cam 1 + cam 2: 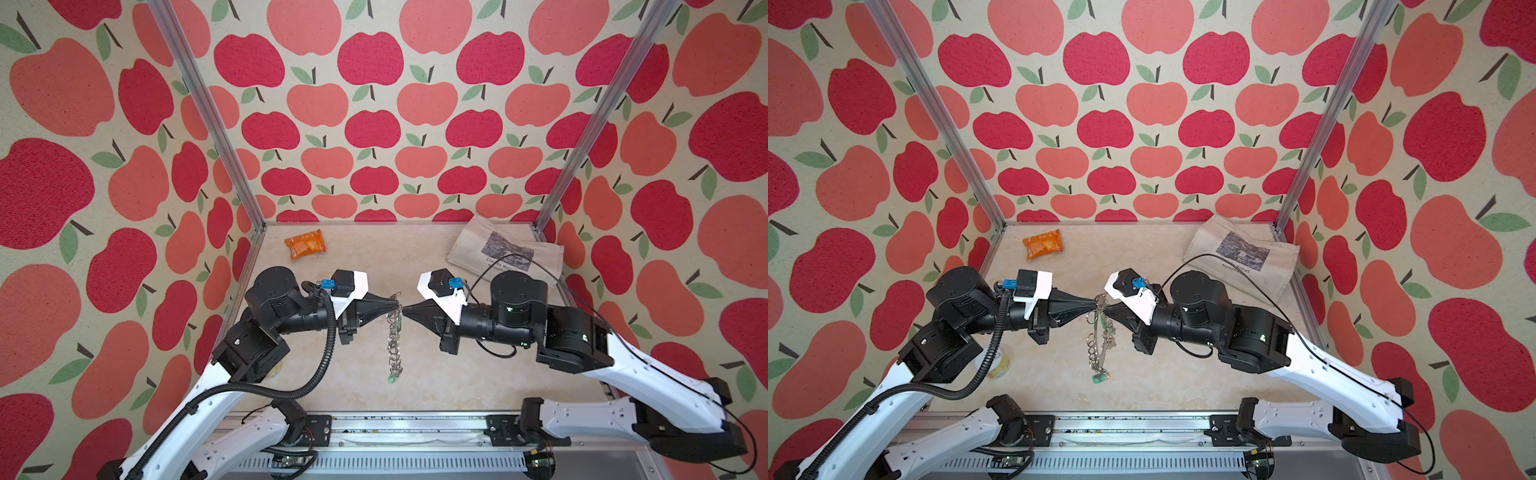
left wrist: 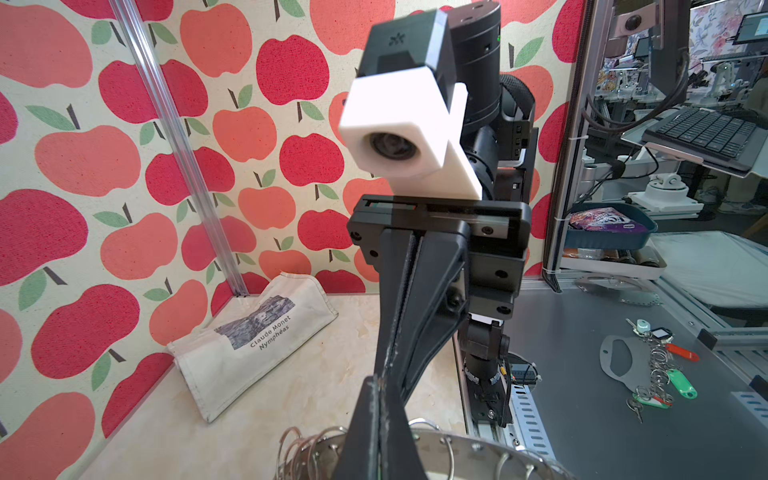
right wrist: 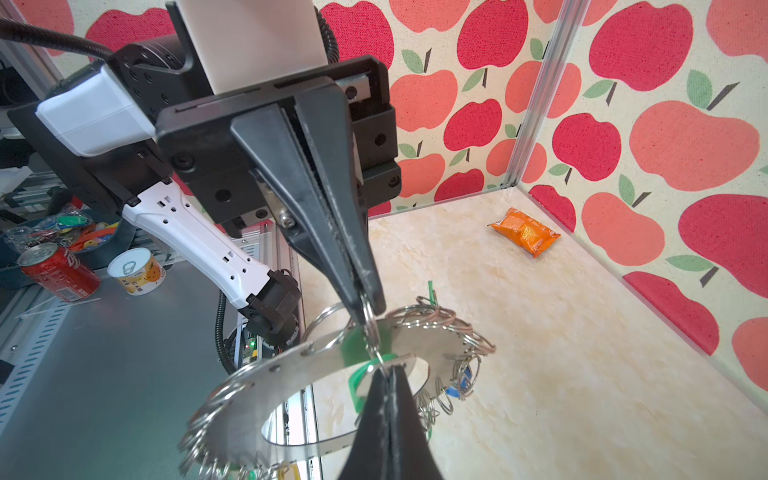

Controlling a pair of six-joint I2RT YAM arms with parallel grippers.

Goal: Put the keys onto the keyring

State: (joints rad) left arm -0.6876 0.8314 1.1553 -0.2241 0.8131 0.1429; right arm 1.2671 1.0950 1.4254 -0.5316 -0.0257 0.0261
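Above the worktop (image 1: 436, 374), the keyring (image 1: 394, 347) hangs down from its top rim, pinched there by the left end effector (image 1: 395, 307) and right end effector (image 1: 406, 311), tip to tip.

Keyring (image 3: 284, 372) hanging upright, ringed rim; green-tagged key (image 1: 1100, 377) dangling below

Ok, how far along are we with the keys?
Done: a green tag hangs at the low end of the keyring and a blue tag at its rim, so some keys are on. In hand: left tool and right tool, both shut, hold the keyring up by its top rim, the left on a wire ring. Left: probably seating a key there; remaining keys cannot be counted.
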